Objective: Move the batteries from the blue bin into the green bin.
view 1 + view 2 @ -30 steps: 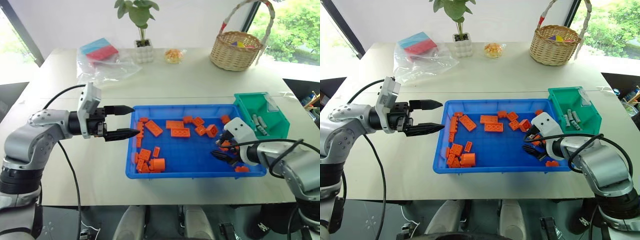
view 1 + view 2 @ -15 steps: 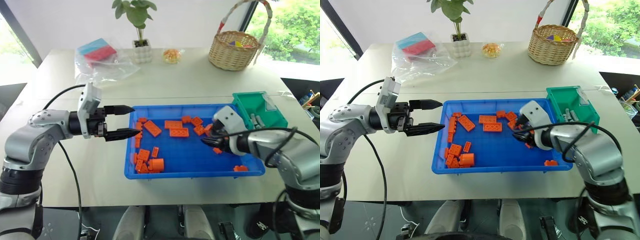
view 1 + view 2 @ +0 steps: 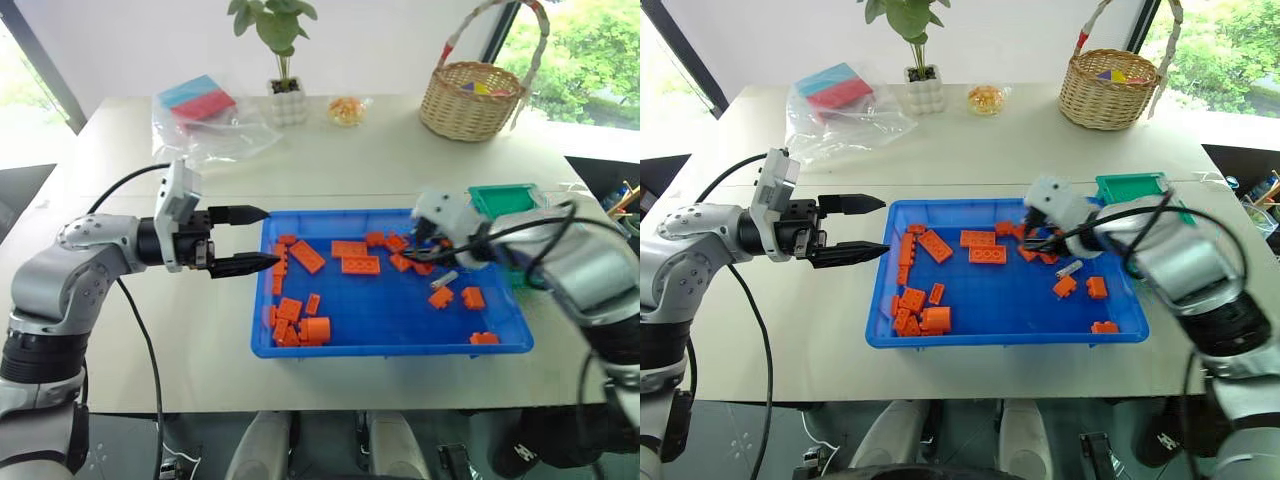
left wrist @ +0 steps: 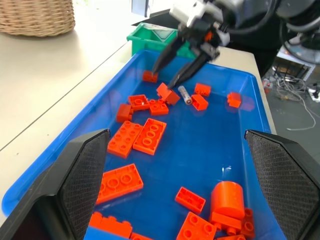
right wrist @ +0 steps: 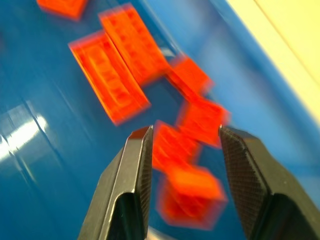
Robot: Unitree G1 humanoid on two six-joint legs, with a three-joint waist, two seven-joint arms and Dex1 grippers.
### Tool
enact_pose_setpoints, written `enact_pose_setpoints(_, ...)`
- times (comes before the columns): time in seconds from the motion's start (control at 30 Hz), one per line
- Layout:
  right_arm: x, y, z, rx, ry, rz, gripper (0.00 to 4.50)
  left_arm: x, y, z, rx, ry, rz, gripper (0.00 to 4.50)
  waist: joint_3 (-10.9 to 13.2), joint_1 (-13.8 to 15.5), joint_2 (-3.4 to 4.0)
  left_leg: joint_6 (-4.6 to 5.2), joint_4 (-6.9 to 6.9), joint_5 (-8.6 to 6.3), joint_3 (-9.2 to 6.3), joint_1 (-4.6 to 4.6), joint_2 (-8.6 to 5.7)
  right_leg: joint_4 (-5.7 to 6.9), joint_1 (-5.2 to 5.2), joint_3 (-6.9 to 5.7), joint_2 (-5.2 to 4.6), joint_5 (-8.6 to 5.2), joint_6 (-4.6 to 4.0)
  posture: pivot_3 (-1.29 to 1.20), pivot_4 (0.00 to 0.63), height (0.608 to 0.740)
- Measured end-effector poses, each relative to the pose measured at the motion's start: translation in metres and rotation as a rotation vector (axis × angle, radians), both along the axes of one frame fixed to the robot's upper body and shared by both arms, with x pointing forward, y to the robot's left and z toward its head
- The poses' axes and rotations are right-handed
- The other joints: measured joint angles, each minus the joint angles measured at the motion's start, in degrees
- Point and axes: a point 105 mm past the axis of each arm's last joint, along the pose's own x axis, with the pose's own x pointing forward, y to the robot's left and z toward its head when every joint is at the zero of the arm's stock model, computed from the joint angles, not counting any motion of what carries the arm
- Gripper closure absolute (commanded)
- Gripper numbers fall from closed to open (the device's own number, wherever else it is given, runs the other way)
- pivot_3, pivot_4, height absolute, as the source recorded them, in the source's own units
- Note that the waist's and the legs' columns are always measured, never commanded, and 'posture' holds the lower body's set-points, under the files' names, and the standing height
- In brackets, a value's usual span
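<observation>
Pale bench (image 3: 400, 150) by windows; wicker basket (image 3: 470, 100) at far right corner.

Blue bin (image 3: 390, 345) near front edge, green bin (image 3: 500, 198) at its far right corner.

Left claw (image 3: 245, 240) open.

Right claw (image 4: 172, 67) partly closed, empty, above orange bricks (image 4: 145, 135).

Left wrist view: battery (image 4: 185, 94) lying in blue bin.

Office-like room; white table (image 3: 330, 165), window-side
</observation>
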Motion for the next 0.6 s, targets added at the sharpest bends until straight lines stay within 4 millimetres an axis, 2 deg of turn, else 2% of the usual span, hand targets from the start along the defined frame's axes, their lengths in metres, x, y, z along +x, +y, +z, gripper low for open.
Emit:
enact_pose_setpoints(0.2,-0.001,-0.028,-0.008,-0.158,0.045,0.245,2.37,0.0,0.0,0.0,0.002,-0.001,0.004,0.0,0.01,-1.04,0.01,0.0,0.0,0.0,0.01,0.01,0.0,0.05,-0.03,0.02,-0.02,0.0,0.01,0.0,0.15,0.702)
enact_pose_setpoints(0.3,-0.003,-0.038,-0.021,-0.301,0.039,0.384,2.37,0.001,0.0,0.0,0.004,-0.002,0.008,0.0,0.01,-0.92,0.02,-0.02,0.0,0.0,0.01,0.01,-0.01,0.06,-0.03,0.02,-0.03,0.0,0.01,0.0,0.15,0.702)
enact_pose_setpoints(0.4,-0.003,-0.051,-0.034,-0.4,0.042,0.45,2.37,0.0,0.0,0.0,0.004,-0.005,0.01,0.0,0.01,-0.82,0.02,-0.03,0.01,0.0,0.03,0.01,-0.02,0.06,-0.04,0.06,-0.05,0.0,0.01,0.0,0.15,0.702)
enact_pose_setpoints(0.5,0.002,-0.053,-0.042,-0.442,0.015,0.509,2.37,0.0,0.001,-0.001,0.005,-0.001,0.012,0.0,0.01,-0.8,0.02,-0.05,0.01,0.0,0.02,0.01,-0.01,0.08,-0.05,0.06,-0.04,0.01,0.0,0.0,0.15,0.702)
enact_pose_setpoints(0.6,0.008,-0.052,-0.041,-0.474,-0.027,0.542,2.37,0.0,0.001,-0.001,0.008,-0.003,0.012,0.0,0.01,-0.84,0.02,-0.06,0.01,0.01,0.03,0.02,-0.02,0.08,-0.04,0.1,-0.04,0.01,0.0,0.0,0.15,0.702)
